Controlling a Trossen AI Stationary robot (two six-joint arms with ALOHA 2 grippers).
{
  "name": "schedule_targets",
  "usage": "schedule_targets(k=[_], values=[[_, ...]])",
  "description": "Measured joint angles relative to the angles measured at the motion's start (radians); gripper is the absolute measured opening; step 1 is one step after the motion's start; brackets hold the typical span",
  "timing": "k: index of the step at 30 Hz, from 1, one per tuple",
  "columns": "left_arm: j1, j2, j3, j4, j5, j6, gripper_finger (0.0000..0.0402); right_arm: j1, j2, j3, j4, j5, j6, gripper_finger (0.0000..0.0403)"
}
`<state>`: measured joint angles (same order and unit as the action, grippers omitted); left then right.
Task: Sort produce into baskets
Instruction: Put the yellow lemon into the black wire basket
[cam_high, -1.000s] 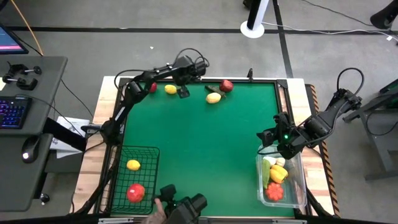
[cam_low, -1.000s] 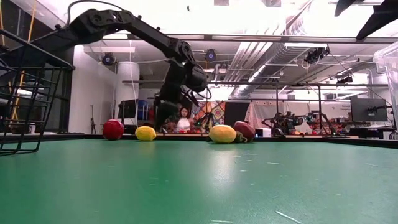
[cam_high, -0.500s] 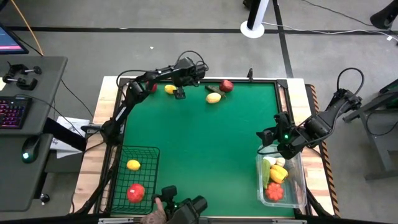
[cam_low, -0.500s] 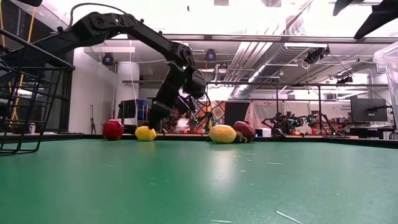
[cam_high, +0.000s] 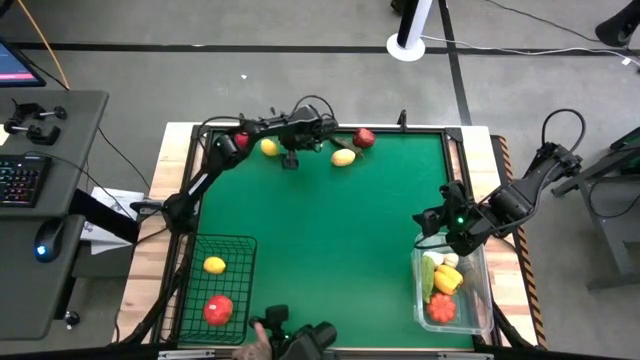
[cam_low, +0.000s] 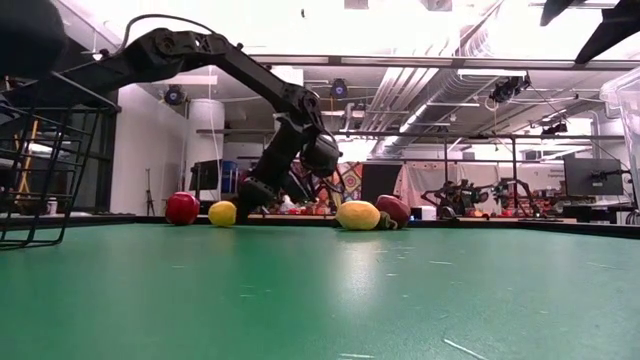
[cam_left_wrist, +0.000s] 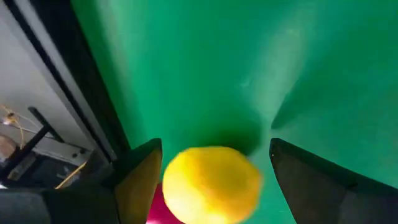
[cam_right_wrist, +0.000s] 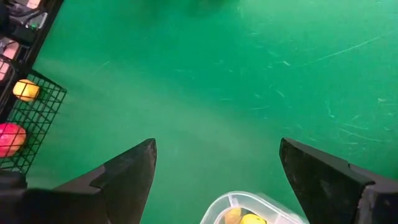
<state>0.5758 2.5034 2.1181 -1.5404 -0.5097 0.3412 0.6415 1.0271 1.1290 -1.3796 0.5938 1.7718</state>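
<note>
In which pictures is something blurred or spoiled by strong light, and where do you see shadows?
Left wrist view: the yellow fruit between the open left claw fingers is soft with blur, and a dark shadow lies on the green mat behind it. Low view: the ceiling lights wash out the top of the room, and the mat shows a pale sheen. High view: evenly lit, with little shadow.

Your left gripper (cam_high: 290, 160) has dropped to the mat beside the yellow fruit (cam_high: 268, 147), jaws spread. That fruit has slid toward the red fruit (cam_low: 181, 208) in the far corner.
</note>
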Motion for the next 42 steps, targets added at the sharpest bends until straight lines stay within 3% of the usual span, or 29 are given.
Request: schedule_targets(k=[11,16,23,27,35,42], values=[[0.009,0.0,0.0,-0.03,0.006,-0.028,0.0287,0.0,0.0,0.0,0.0,0.001,-0.001,0.0332],[0.01,-0.002,0.031,-0.014,0.018,-0.154,0.0287,0.0,0.0,0.0,0.0,0.025,-0.002,0.0332],[0.059,-0.002,0.166,-0.018,0.235,-0.419,0.0287,0.0,0.0,0.0,0.0,0.033,-0.003,0.0332],[0.086,-0.017,0.24,-0.023,0.277,-0.476,0.0287,0.0,0.0,0.0,0.0,0.033,-0.003,0.0332],[0.067,-0.14,0.042,-0.032,0.269,-0.47,0.0287,0.0,0.0,0.0,0.0,0.034,0.0,0.0332],[0.062,-0.28,-0.22,0.099,0.215,-0.443,0.0287,0.0,0.0,0.0,-0.002,0.039,0.0,0.0332]])
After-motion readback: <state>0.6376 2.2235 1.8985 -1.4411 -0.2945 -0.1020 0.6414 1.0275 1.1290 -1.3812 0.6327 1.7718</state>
